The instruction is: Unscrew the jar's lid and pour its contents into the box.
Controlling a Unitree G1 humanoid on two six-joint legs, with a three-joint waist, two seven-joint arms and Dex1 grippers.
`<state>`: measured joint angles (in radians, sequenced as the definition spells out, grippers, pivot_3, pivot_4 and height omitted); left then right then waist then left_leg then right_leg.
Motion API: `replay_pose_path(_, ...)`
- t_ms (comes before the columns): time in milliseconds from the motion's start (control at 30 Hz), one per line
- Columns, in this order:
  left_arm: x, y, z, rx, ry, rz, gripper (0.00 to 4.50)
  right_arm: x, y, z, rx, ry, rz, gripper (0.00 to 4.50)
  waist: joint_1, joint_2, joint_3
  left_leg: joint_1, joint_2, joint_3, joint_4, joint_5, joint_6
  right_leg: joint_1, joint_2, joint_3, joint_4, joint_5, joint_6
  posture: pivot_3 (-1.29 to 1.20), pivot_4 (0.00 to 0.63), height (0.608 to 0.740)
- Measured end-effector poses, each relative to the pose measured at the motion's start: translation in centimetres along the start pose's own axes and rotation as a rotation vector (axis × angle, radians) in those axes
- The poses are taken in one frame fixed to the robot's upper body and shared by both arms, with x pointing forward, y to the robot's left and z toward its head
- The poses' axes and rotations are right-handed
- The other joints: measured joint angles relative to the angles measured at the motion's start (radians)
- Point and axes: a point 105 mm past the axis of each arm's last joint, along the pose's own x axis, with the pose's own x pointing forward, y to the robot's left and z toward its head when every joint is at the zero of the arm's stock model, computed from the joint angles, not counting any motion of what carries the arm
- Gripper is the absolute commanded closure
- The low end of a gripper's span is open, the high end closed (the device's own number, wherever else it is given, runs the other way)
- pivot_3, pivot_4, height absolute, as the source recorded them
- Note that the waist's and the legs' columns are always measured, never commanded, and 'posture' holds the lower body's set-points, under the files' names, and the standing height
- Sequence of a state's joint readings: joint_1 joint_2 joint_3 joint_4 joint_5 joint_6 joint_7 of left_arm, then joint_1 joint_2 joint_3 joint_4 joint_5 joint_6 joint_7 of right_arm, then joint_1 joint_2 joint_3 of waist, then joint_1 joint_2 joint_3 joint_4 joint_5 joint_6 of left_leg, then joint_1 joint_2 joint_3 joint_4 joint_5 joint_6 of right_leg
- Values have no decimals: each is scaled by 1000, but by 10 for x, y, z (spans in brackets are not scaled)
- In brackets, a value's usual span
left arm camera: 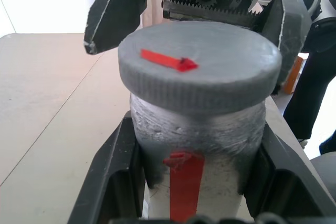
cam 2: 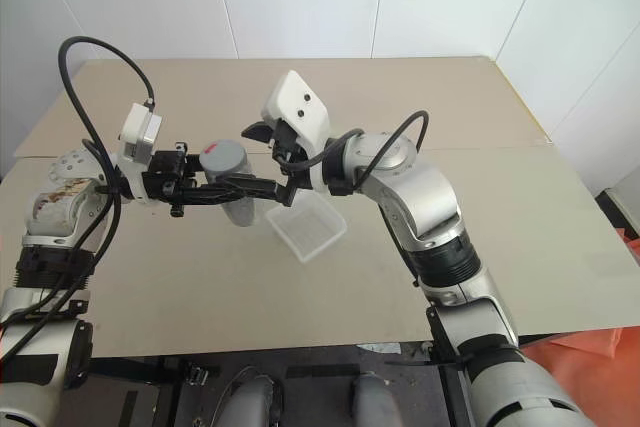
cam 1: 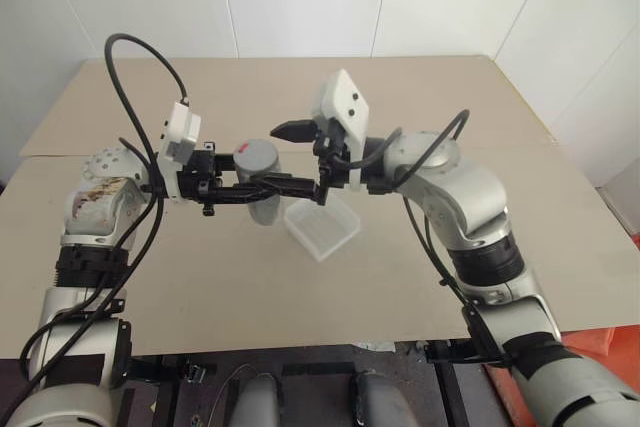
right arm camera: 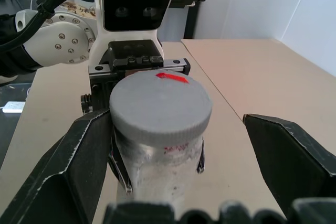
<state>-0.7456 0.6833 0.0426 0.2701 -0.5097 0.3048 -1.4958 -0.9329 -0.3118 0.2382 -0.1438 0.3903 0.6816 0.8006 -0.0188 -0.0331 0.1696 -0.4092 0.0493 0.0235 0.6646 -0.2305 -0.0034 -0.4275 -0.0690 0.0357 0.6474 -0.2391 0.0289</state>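
Clamping the jar (left arm camera: 195, 150) by its body above the table (cam 1: 200, 277), the left gripper (cam 1: 285, 187) holds it upright with the grey lid (right arm camera: 160, 106) on, while the right gripper (right arm camera: 178, 156) stands spread either side of the lid, the box (cam 1: 322, 225) just beside and below.

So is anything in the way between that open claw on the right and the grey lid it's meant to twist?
Nothing visible. The right tool stands open with its fingers on either side of the lid, with clear gaps and nothing between them. The left tool is shut on the jar below the lid, so the rim is free.
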Motion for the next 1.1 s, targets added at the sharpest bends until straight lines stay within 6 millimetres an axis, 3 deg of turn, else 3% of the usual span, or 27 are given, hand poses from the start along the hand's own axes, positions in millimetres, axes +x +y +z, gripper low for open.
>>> replay_pose_path(433,0,-1,0,1,-1,-8,2511,-16,7,-3,4,20,23,40,-1,0,0,0,0,0,0,0,0,0,0,0,0,0,0,0,150,740)
replay_pose_path(833,1,-1,0,1,-3,-11,2511,2,18,15,28,-23,49,40,1,0,0,0,0,0,0,0,0,0,0,0,0,0,0,0,150,740)
replay_pose_path(1100,1,-1,0,1,-4,-12,2511,12,15,22,34,-27,34,40,0,0,0,0,0,0,0,0,0,0,0,0,0,0,0,0,150,740)
